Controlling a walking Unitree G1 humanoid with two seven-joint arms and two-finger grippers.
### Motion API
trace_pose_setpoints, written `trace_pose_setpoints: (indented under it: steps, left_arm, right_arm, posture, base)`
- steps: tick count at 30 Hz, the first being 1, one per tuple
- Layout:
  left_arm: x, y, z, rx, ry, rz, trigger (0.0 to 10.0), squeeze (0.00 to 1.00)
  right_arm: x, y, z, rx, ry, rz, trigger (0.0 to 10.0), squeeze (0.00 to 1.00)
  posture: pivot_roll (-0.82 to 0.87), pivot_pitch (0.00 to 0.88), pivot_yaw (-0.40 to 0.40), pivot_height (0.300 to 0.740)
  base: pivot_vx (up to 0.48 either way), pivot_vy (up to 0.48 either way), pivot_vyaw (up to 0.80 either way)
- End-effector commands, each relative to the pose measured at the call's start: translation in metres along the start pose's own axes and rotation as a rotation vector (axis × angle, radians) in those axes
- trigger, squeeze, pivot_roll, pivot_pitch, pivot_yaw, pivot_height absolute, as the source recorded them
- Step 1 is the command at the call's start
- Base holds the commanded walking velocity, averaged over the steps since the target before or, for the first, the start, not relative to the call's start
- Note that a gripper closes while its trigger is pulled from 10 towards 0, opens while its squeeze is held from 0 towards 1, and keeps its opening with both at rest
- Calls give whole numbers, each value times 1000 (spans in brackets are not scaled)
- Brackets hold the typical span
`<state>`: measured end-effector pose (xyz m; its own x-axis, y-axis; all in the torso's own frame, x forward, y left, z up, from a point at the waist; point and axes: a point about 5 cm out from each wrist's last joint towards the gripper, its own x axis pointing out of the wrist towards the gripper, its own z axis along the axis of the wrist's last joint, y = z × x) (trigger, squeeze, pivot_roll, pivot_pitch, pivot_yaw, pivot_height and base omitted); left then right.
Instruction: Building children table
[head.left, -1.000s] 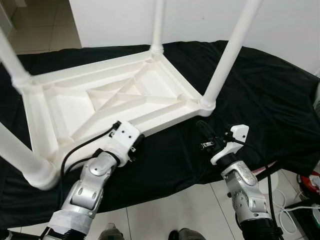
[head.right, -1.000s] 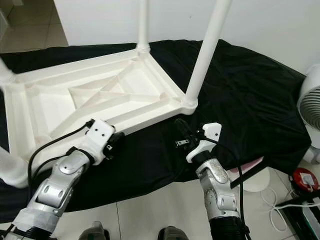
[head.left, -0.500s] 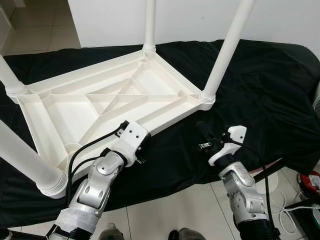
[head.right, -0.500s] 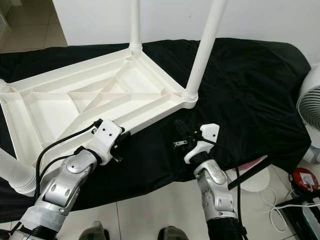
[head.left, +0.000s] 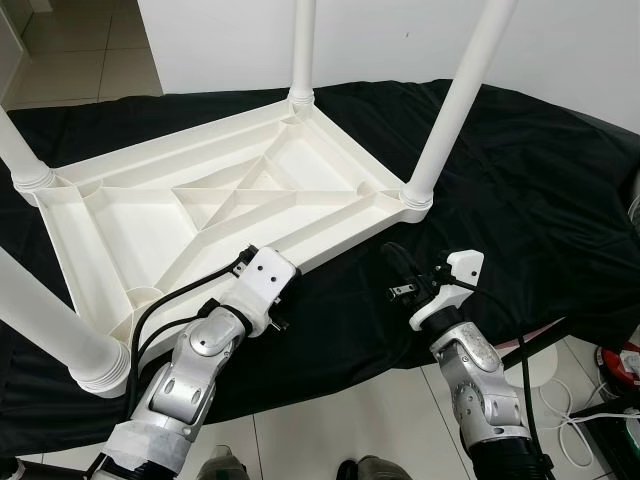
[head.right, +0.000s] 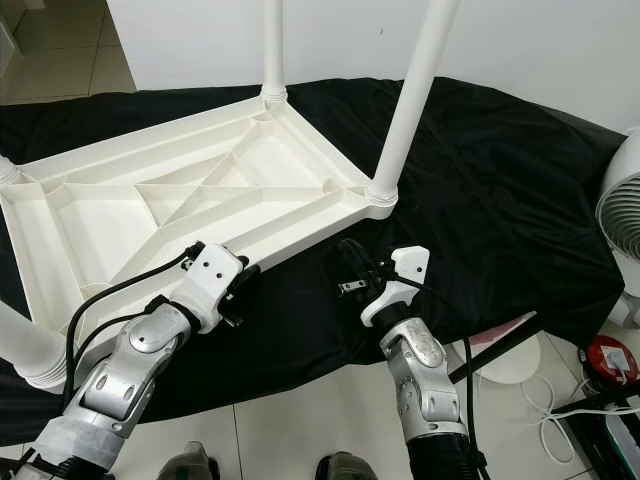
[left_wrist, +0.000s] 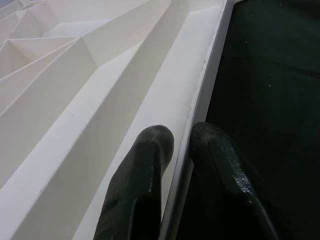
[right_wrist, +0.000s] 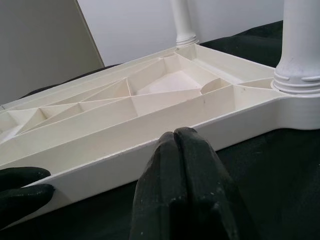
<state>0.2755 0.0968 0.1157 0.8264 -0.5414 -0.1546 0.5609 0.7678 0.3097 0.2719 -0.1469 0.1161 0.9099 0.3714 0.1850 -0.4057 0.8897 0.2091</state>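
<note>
A white plastic children's table (head.left: 130, 215) lies upside down on a black cloth (head.left: 520, 180), its legs pointing up. One leg (head.left: 455, 100) rises at the right corner and another (head.left: 50, 320) at the near left. My left gripper (left_wrist: 182, 135) is at the table's near rim (head.left: 330, 250), one finger (left_wrist: 150, 150) inside the rim and the other outside, shut on it. My right gripper (head.left: 392, 256) hovers over the cloth just in front of the rim, near the right corner. Its fingers (right_wrist: 175, 145) are pressed together with nothing between them.
A white fan (head.right: 620, 215) stands at the far right beyond the cloth. Cables and a red object (head.right: 608, 362) lie on the tiled floor at lower right. A white wall (head.left: 400, 40) stands behind the table. The cloth's front edge hangs just ahead of my arms.
The table has shifted a little. My left gripper stays on the near rim. My right gripper has drifted slightly left, closer to the table's edge.
</note>
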Motion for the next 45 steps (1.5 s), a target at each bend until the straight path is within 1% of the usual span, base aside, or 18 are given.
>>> trace_pose_setpoints:
  steps: [1,4,10,16,18,24,25,30,31,32,33,37,38,40,41,43,44,45]
  left_arm:
    - [5,-4,12,40,-61,-82,0,0]
    - [8,-7,13,38,-66,-96,0,0]
    - [22,-30,20,74,-114,-216,0,0]
    - [27,-36,26,79,-142,-257,0,0]
    - [32,-47,37,90,-184,-320,0,0]
    - [33,-57,44,100,-218,-389,0,0]
    - [33,-57,43,111,-216,-392,10000,0]
    - [36,-52,38,106,-175,-360,10000,0]
    - [35,-49,39,83,-178,-352,10000,129]
    - [35,-49,39,83,-178,-352,10000,129]
    - [34,-46,39,51,-181,-345,10000,1000]
    - [30,-35,43,58,-199,-279,10000,1000]
    - [28,-30,45,61,-211,-251,10000,765]
    - [28,-30,45,61,-211,-251,10000,765]
    - [24,-25,46,49,-221,-217,10000,0]
    - [11,-13,46,3,-234,-159,10000,0]
    - [11,-13,46,3,-234,-159,10000,0]
    - [4,-10,45,-10,-240,-140,10000,0]
  right_arm:
    - [0,-2,2,-15,-3,-7,10000,0]
    - [1,-2,2,-16,-6,-8,10000,0]
    - [0,-3,6,-27,-20,-22,10000,0]
    - [-2,-2,6,-26,-23,-29,10000,0]
    - [-5,1,5,-22,-24,-38,10000,0]
    - [-8,3,3,-18,-25,-50,10000,0]
    - [-8,3,3,-17,-24,-52,10000,0]
    - [-9,3,2,-14,-21,-54,10000,0]
    - [-9,4,1,-13,-19,-53,10000,0]
    - [-9,4,1,-13,-19,-53,10000,0]
    - [-8,5,0,-10,-16,-51,10000,0]
    - [-5,7,-2,-5,-8,-39,10000,0]
    - [-4,8,-2,-4,-6,-35,10000,0]
    - [-4,8,-2,-4,-6,-35,10000,0]
    - [-3,9,-2,-3,-4,-32,10000,0]
    - [-2,8,-3,-1,-1,-29,10000,0]
    - [-2,8,-3,-1,-1,-29,10000,0]
    - [-2,8,-3,1,0,-28,10000,0]
  posture:
    - [40,36,-33,740]
    - [39,35,-33,740]
    - [4,43,-18,740]
    - [-11,44,-8,740]
    - [-30,49,6,740]
    - [-36,56,13,740]
    - [-36,56,13,740]
    - [-33,58,13,740]
    - [-22,59,8,740]
    - [-22,59,8,740]
    - [-18,60,6,740]
    - [6,61,-4,740]
    - [6,61,-4,740]
    - [6,61,-4,740]
    - [14,62,-8,740]
    - [22,62,-11,740]
    - [22,62,-11,740]
    - [39,63,-18,740]
  base:
    - [0,0,0]
    - [0,0,0]
    - [0,0,0]
    - [0,0,0]
    - [0,0,0]
    - [0,0,0]
    - [0,0,0]
    - [0,0,0]
    - [0,0,0]
    - [0,0,0]
    - [0,0,0]
    - [0,0,0]
    - [0,0,0]
    - [0,0,0]
    - [0,0,0]
    - [0,0,0]
    - [0,0,0]
    - [0,0,0]
